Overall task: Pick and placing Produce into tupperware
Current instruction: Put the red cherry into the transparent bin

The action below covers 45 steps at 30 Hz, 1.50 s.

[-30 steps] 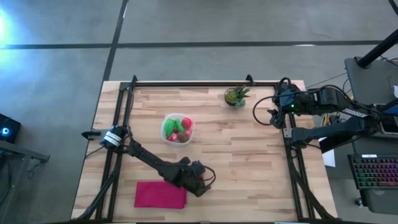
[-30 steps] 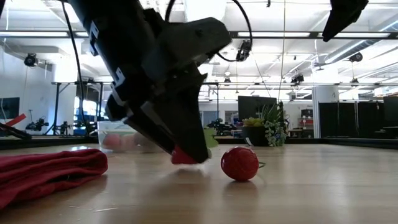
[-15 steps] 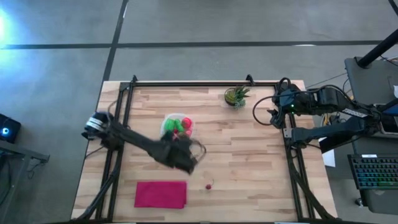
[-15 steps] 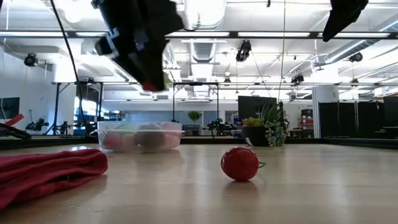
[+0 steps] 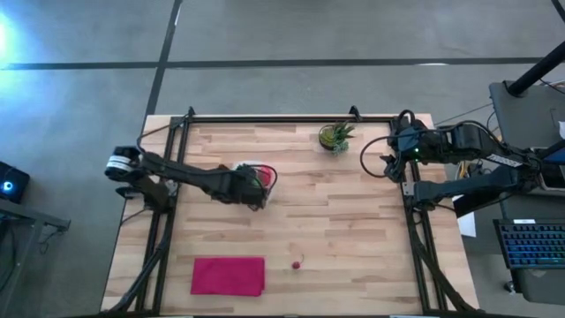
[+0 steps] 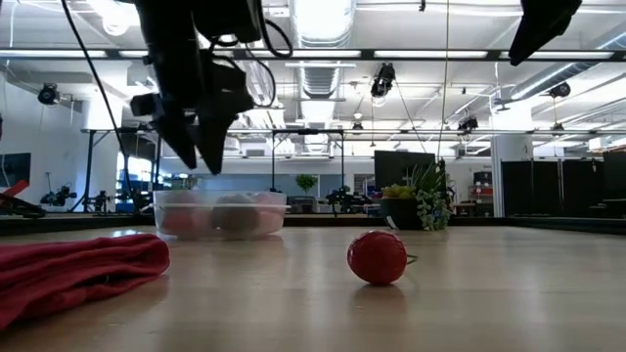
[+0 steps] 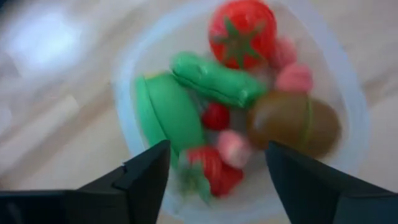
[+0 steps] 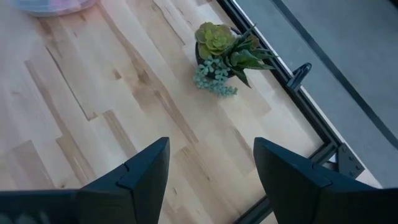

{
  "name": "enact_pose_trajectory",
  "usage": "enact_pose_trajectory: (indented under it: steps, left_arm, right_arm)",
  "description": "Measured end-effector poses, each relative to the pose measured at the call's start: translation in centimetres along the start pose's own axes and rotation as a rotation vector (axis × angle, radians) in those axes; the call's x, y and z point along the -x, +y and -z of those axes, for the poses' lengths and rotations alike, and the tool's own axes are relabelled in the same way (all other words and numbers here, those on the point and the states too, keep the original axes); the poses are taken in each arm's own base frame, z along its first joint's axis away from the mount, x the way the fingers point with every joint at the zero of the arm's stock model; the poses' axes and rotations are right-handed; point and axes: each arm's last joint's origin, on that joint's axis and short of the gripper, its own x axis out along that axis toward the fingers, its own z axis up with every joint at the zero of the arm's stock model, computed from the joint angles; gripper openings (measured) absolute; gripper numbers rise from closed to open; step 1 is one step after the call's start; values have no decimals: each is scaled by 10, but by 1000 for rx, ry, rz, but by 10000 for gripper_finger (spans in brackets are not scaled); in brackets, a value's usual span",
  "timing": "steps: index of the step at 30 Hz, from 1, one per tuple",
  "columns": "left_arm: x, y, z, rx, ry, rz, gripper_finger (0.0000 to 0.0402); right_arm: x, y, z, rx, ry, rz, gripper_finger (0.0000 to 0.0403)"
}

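Observation:
The clear tupperware (image 7: 352, 93) stands on the table left of centre (image 5: 270, 177) and holds the produce: a red tomato (image 7: 241, 32), green pieces (image 7: 168, 109), a brown kiwi (image 7: 293, 121), pink berries and a red strawberry (image 7: 210, 172). My left gripper (image 7: 216, 152) hovers open above it, pointing steeply down (image 6: 200, 161), a finger on either side of the strawberry's spot. A small red ball (image 5: 297, 263) rests on the near part of the table (image 6: 378, 257). My right gripper (image 8: 211, 146) waits open, high at the table's far right (image 5: 394, 150).
A magenta cloth (image 5: 228, 275) lies near the front edge, left of the red ball (image 6: 68, 269). A small potted plant (image 5: 335, 136) stands by the far edge (image 8: 224, 53). Dark frame rails run along the table's left, right and far sides.
My left gripper has risen from the table beside the magenta cloth with a red piece between its fingers and gone toward the far edge until it stood over the tupperware. There it has opened and let go; the red piece now lies among the produce. The red ball stayed.

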Motion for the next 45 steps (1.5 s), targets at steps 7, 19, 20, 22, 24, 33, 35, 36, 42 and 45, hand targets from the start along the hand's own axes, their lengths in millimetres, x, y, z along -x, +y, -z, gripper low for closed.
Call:
enact_pose_trajectory:
  steps: [7, 19, 20, 22, 24, 33, 35, 36, 42, 45]
  left_arm:
    - [43, -50, 1, -286, -180, 479, 271]
    - [52, -157, 55, -430, -205, 753, 272]
    - [51, -165, 57, -427, -198, 750, 272]
    - [48, -180, 59, -413, -184, 749, 272]
    - [44, -191, 60, -391, -169, 743, 272]
    - [43, -203, 72, -411, -134, 709, 272]
    - [44, -191, 73, -429, -82, 635, 272]
    - [46, -184, 72, -419, -47, 593, 272]
    - [78, -126, 53, -330, 56, 442, 272]
    - [96, -96, 43, -291, 45, 482, 264]
  right_arm:
    - [1, -1, 1, -7, -3, -2, 226]
    - [1, -1, 1, 5, -5, -1, 226]
    - [1, -1, 1, 6, -4, 0, 226]
    - [1, -1, 1, 10, 1, 1, 226]
    - [1, -1, 2, 13, 6, 2, 226]
    - [1, -2, 4, 20, 23, 7, 226]
    - [1, -1, 4, 21, 26, -3, 226]
    - [1, -1, 4, 20, 31, -22, 226]
    - [-10, 16, -4, 10, 7, -298, 226]
    - [-29, 37, -12, 5, -35, -458, 226]
